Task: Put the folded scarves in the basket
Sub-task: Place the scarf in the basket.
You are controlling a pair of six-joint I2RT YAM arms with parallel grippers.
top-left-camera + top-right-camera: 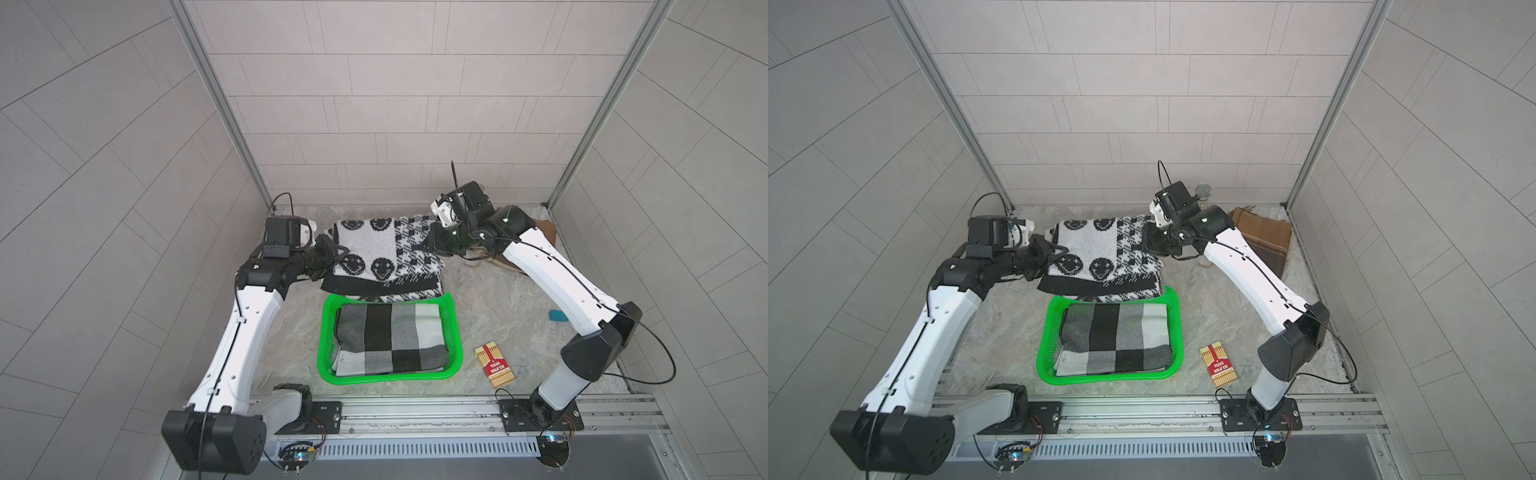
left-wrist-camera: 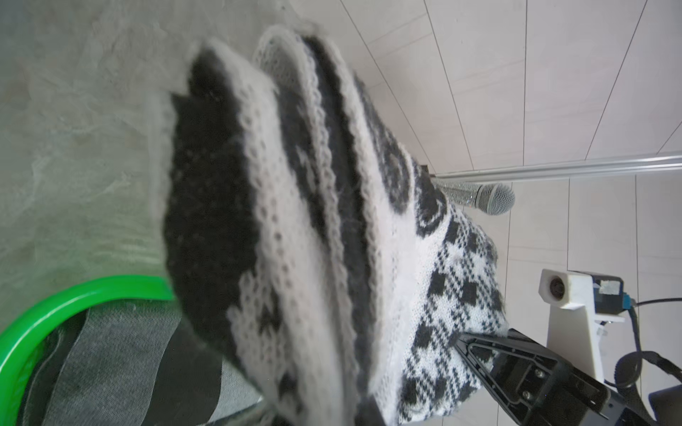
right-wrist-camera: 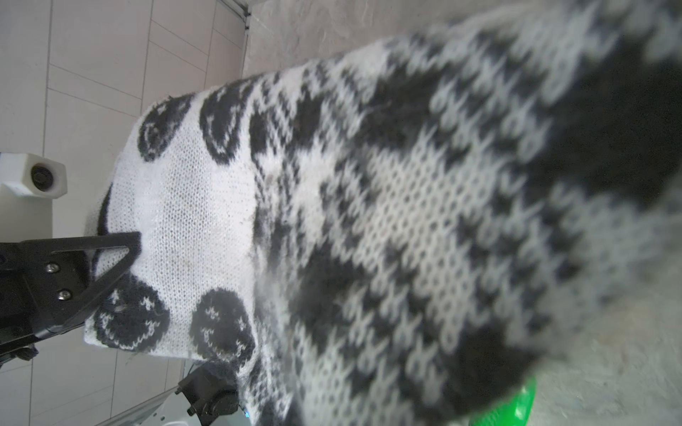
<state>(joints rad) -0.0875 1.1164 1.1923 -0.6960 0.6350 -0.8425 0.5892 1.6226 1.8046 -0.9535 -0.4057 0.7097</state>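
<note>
Scarf (image 1: 374, 249), mid-carry, clamped endwise by left gripper (image 1: 332, 251) and right gripper (image 1: 432, 243), hangs behind basket (image 1: 327, 332); next it must come forward and down.

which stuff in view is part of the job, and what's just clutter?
Job:
- smiley scarf, gripped at its ends by the left gripper and the right gripper
- basket

Lying about:
- checked scarf, already in the basket
- card box
- blue block
- brown cloth
- microphone
</note>
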